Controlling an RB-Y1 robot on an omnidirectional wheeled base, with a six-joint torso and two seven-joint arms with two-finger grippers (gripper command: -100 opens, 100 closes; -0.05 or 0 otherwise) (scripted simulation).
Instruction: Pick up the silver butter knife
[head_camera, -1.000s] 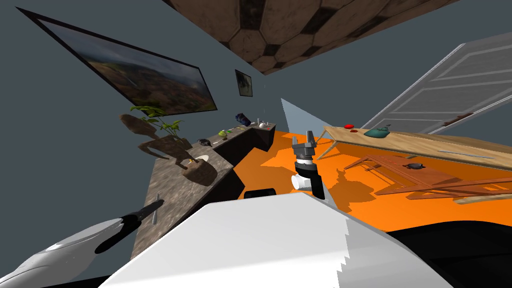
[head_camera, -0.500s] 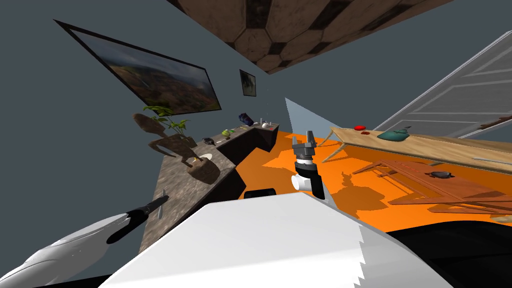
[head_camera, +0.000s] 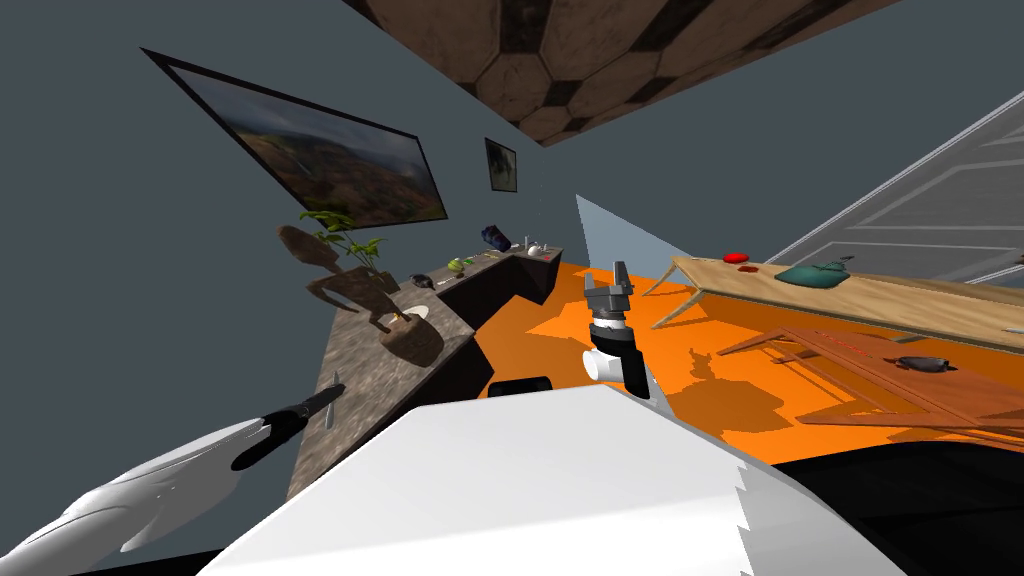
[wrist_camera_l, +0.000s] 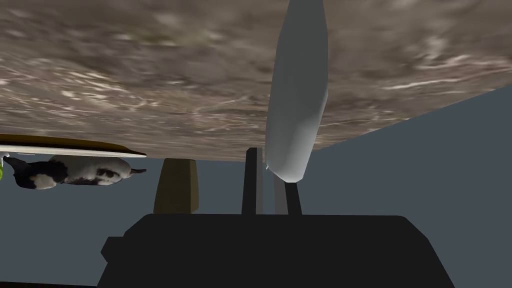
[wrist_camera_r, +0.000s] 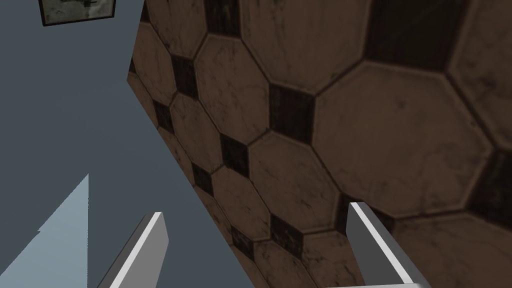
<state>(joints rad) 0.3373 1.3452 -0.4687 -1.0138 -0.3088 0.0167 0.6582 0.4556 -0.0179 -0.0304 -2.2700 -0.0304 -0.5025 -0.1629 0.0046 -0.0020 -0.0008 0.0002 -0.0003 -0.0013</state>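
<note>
The silver butter knife (wrist_camera_l: 297, 90) sticks out from between my left gripper's (wrist_camera_l: 270, 167) fingers, which are shut on its lower end just above the mottled brown counter top (wrist_camera_l: 125, 75). In the head view the left arm reaches to the counter's near end, where the left gripper (head_camera: 316, 404) holds the knife (head_camera: 334, 390) over the counter (head_camera: 370, 360). My right gripper (head_camera: 620, 285) is raised in front of my chest. Its fingers (wrist_camera_r: 150, 245) stand open with nothing between them.
Farther along the counter stand a brown figure with a green plant (head_camera: 345, 270), a flat plate (head_camera: 412, 313), a black-and-white object (wrist_camera_l: 70, 172) and small items. On the right, above the orange floor (head_camera: 560, 330), are a long wooden table (head_camera: 900, 305) and a lower reddish one (head_camera: 880, 370).
My head view has swung, so the counter and tables sit further right in the picture. The left gripper stays shut on the knife at the counter's near end; the right arm is still.
</note>
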